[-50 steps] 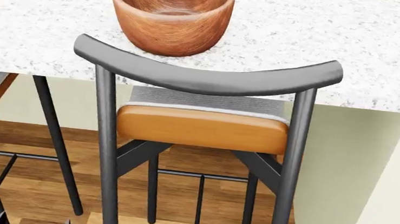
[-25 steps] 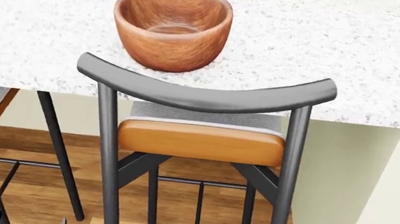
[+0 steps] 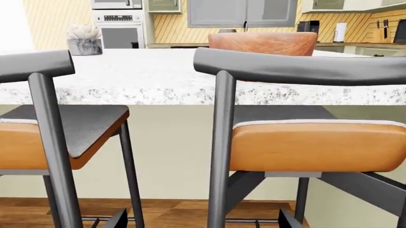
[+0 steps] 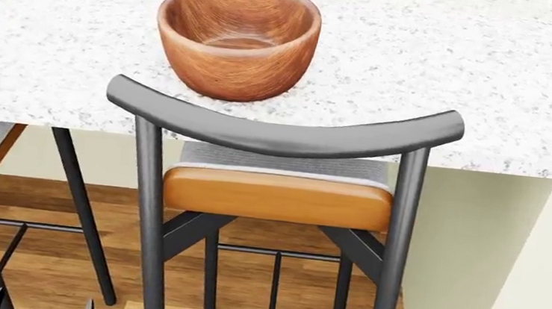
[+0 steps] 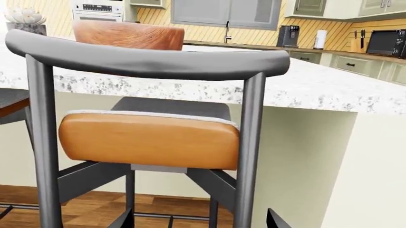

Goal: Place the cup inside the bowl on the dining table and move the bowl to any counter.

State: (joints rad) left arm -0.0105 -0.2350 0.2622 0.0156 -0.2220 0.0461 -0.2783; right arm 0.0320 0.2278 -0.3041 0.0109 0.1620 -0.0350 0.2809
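bowl (image 4: 237, 37) sits on the surface (image 4: 464, 66) straight ahead past the chair (image 4: 283, 129), slightly toward the left arm; can just see the tips of both pincers, no cup showing.

Grained wooden bowl (image 4: 237, 37), speckled stone dining table (image 4: 462, 81)

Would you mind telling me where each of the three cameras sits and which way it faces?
Head view: high up, looking steeply down on the bowl, the dining table and the chair; the finger tips of both grippers show at the bottom edge.
Left wrist view: low, just above table height, looking level past two chair backs at the bowl; two finger tips show at the bottom edge.
Right wrist view: low, looking level past one chair back toward the bowl; two finger tips show at the bottom edge.
Shared: all three see the bowl behind the same chair.
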